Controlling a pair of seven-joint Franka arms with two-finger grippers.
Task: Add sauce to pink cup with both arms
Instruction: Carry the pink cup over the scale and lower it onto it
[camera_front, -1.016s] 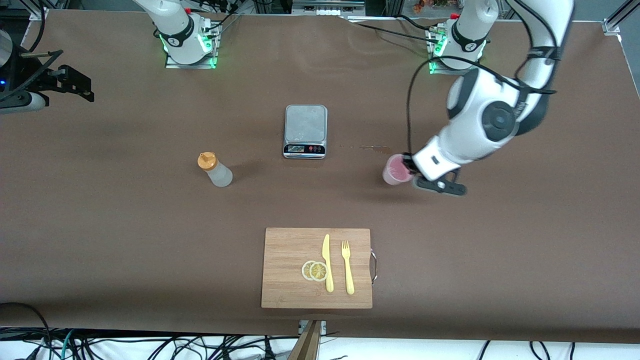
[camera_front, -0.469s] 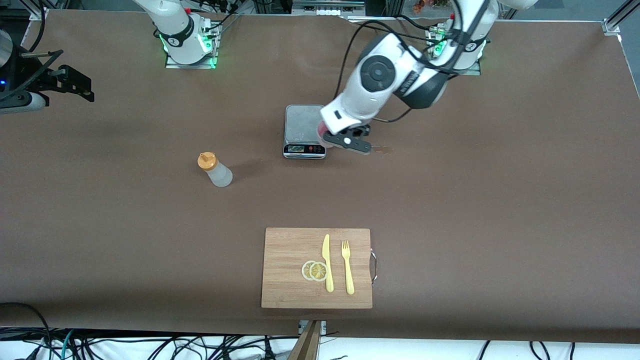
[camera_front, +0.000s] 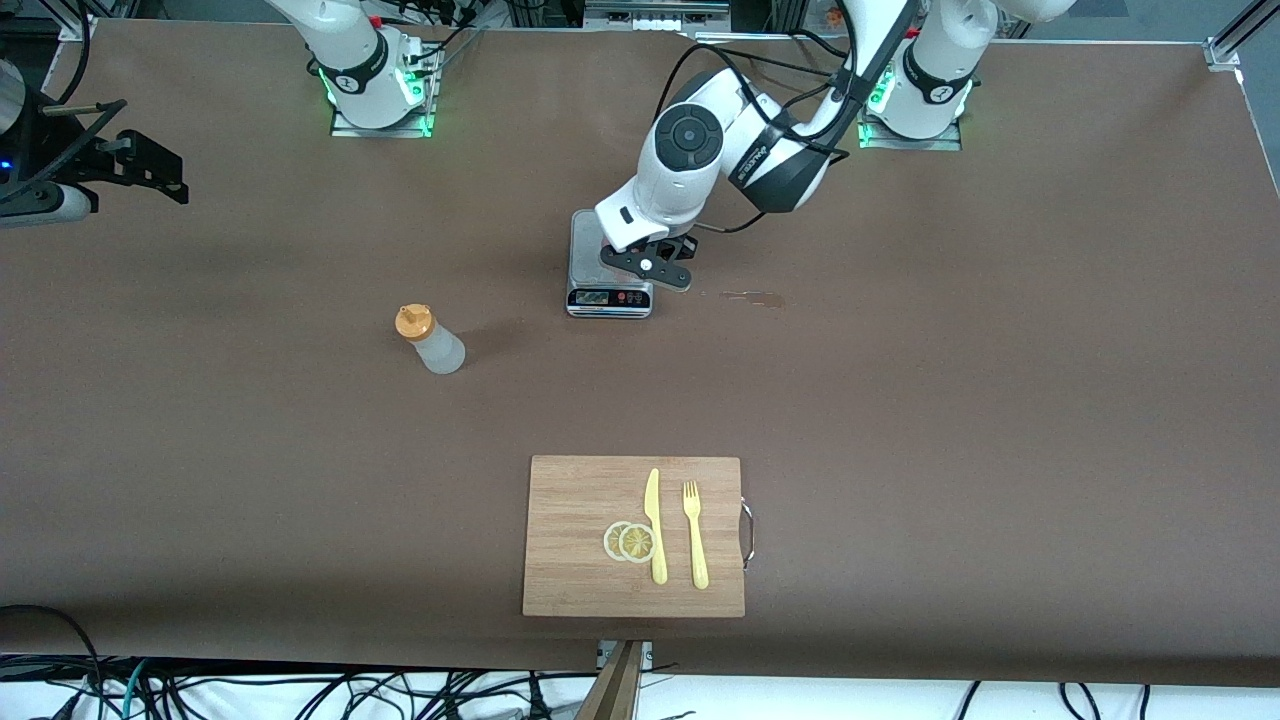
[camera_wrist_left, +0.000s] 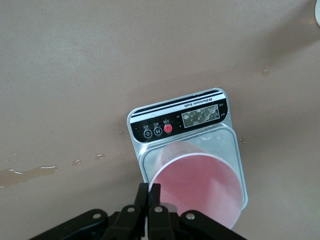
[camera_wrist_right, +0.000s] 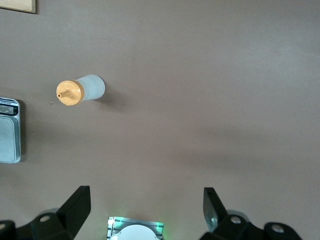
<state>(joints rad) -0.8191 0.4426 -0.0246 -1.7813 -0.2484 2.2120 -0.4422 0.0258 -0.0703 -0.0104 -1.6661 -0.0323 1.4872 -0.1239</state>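
The pink cup (camera_wrist_left: 199, 182) is gripped by its rim in the closed left pincer (camera_wrist_left: 149, 196) and is held over the platform of the kitchen scale (camera_front: 611, 262), presumably so that the sauce can be weighed as it is added. Whether the cup already rests on the platform cannot be told.

The sauce bottle (camera_front: 430, 340) is left upright on the tabletop (camera_front: 1000, 400), nearer the front camera than the scale and toward the right arm's end. The right pincer (camera_wrist_right: 145, 205) is kept wide open and empty, high over the tabletop, the right arm waiting; the bottle is judged its likely target.
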